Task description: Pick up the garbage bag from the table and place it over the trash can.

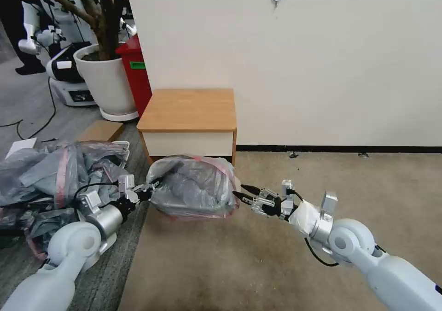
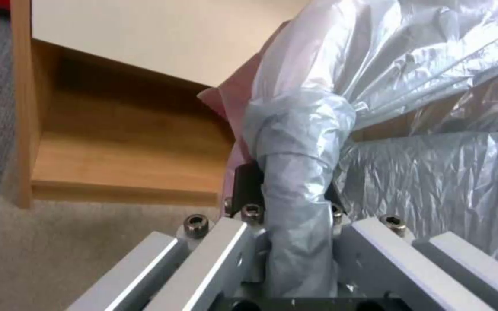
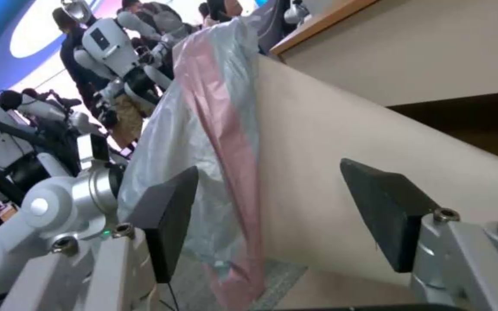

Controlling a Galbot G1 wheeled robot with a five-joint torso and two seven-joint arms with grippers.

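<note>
Left gripper (image 1: 146,192) clenched on garbage bag (image 1: 193,186) at nine o'clock; right gripper (image 1: 240,196) released at three. Pull the rim fully over the trash can (image 3: 341,142).

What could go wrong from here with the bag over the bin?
The left gripper is shut on a bunched fold of the garbage bag; pulling could tear the thin plastic or drag it off the trash can. The right gripper is open at the bin's wall, with the bag's pink rim hanging loose between its fingers, so that side could slip. The table stands close behind and could be bumped.
</note>
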